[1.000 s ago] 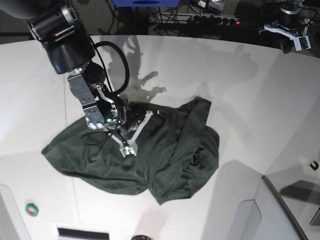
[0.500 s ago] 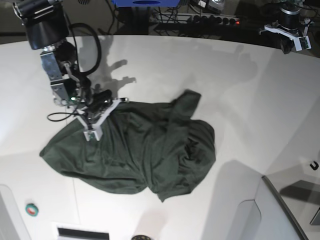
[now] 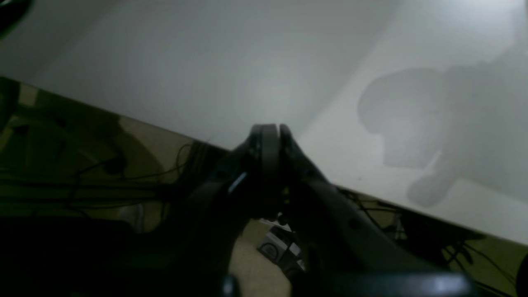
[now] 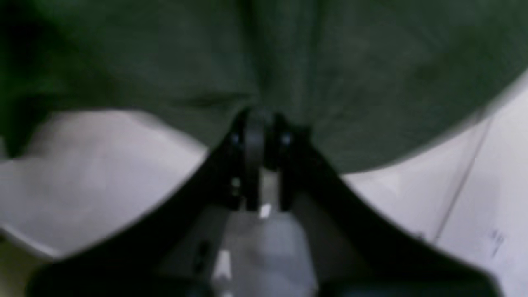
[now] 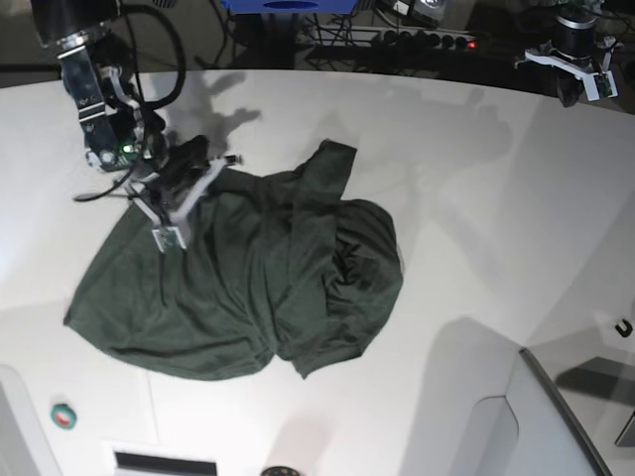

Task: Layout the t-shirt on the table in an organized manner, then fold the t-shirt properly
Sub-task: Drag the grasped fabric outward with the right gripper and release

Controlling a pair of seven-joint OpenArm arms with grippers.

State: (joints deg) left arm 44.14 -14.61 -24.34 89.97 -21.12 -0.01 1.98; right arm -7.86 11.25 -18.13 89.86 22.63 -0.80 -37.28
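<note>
The dark green t-shirt (image 5: 268, 278) lies rumpled on the white table (image 5: 476, 198), left of centre, with folds bunched on its right side. My right gripper (image 5: 179, 213) is at the shirt's upper left edge. In the right wrist view its fingers (image 4: 251, 136) stand close together, and the cloth (image 4: 330, 62) gathers in pleats at their tips, over the white table (image 4: 82, 173). My left gripper (image 5: 580, 74) is raised at the far right corner. In the left wrist view it (image 3: 270, 132) is shut with nothing in it, above the table's edge (image 3: 206, 62).
A small green round thing (image 5: 63, 416) sits near the front left corner. A grey panel (image 5: 556, 416) rises at the front right, with a black hook (image 5: 623, 327) beside it. Cables and a power strip (image 5: 397, 40) lie behind the table.
My right gripper has moved up and to the left toward the far left, dragging the shirt's upper edge along. The whole shirt has shifted left and stretched. The left arm has not moved.
</note>
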